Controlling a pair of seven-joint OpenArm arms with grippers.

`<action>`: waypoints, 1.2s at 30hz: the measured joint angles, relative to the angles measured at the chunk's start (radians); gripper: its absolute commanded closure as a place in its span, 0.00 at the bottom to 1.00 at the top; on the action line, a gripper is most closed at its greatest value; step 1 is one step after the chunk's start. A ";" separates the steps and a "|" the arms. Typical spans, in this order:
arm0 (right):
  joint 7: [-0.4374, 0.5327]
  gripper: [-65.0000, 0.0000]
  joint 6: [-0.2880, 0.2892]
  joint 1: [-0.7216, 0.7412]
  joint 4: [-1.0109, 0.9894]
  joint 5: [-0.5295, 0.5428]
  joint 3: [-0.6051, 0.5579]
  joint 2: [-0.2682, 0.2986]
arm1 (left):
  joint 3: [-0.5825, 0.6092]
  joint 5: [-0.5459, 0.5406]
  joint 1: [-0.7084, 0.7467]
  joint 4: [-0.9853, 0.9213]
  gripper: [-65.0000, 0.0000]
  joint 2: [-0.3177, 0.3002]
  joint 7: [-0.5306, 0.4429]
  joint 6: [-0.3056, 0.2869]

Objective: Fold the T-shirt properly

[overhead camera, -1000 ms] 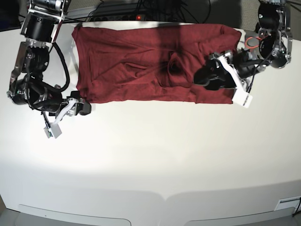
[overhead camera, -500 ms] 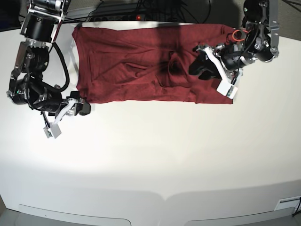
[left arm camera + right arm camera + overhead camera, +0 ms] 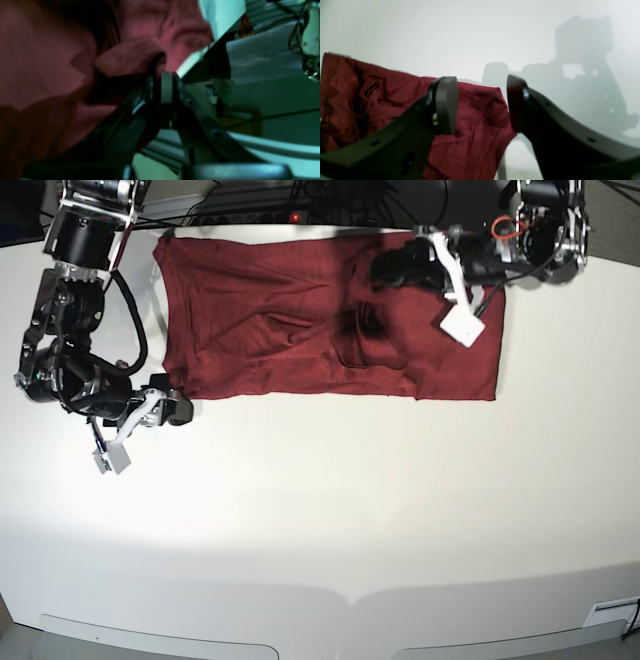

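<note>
- One shirt, dark red, lies spread along the far edge of the white table; it looks partly folded already, with creases and a dark bunched patch near its middle
- Step in hand, as I judge it: taking hold of the far edge of the shirt near its right end, to start another fold; the next move calls for lifting that edge and carrying it over the cloth without letting it slip
- Left gripper sits at that far edge; its jaws are pressed together, and the wrist view shows a fold of red cloth pinched between them
- Right gripper rests at the near left corner of the shirt; its jaws stand spread wide, with nothing between them; the cloth corner lies just beyond
</note>
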 measured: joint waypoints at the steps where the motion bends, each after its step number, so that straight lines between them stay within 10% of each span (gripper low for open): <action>1: 0.000 0.52 0.000 0.000 0.000 0.000 0.000 0.000 | 0.000 0.000 0.011 0.000 1.00 0.000 0.034 0.000; 6: 0.001 0.52 0.000 0.006 0.000 0.002 0.000 0.000 | 0.000 0.000 0.042 0.000 0.90 0.000 0.105 0.000; 13: 0.000 0.52 0.000 0.006 0.000 0.003 0.000 0.000 | 0.000 -0.004 0.029 0.000 0.58 0.000 -0.166 0.002; 24: 0.000 0.52 0.000 0.006 0.000 0.002 0.000 0.000 | 0.000 -0.216 -0.008 0.000 0.58 -0.003 -0.108 0.003; 30: 0.000 0.52 0.000 0.006 0.000 0.002 0.000 0.000 | -0.003 0.126 -0.032 0.001 0.61 -0.005 -0.408 0.006; 36: 0.001 0.52 0.000 0.006 0.000 0.003 0.000 0.000 | -0.003 0.342 -0.032 0.000 1.00 -0.005 -0.560 0.012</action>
